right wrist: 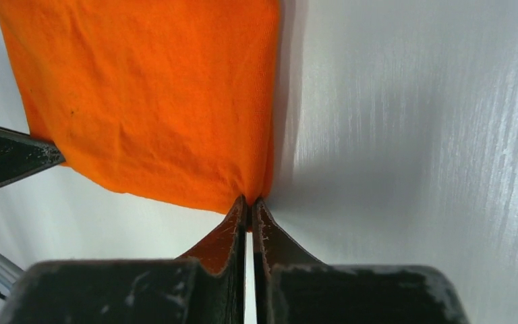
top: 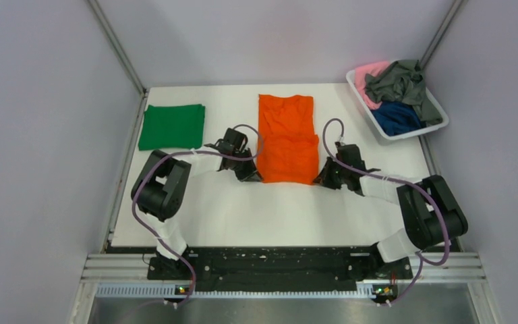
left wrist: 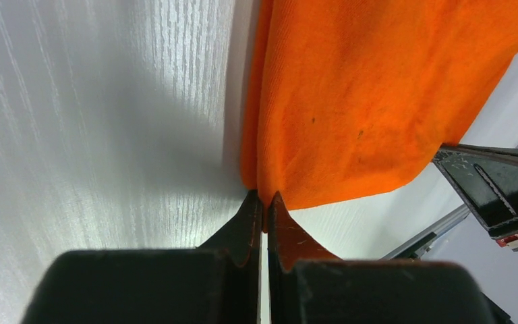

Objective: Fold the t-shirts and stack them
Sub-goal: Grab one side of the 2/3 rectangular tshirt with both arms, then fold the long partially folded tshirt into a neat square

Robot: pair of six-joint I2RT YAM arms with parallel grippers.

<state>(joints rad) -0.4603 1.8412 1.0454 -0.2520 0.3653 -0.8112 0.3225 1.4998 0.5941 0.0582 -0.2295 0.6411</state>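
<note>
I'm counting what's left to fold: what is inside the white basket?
A grey-green t-shirt lies on top; a pink t-shirt and a navy t-shirt show partly beneath it. Anything deeper is hidden.

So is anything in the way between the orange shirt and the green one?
Yes, the left gripper and its cable, partly. Otherwise only white table lies between the orange t-shirt and the folded green t-shirt. The left gripper and right gripper pinch the orange t-shirt's near corners, so nothing separates them from it.

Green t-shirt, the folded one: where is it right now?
In the top external view the green t-shirt lies folded near the far left corner of the table, left of the orange t-shirt and apart from it.
</note>
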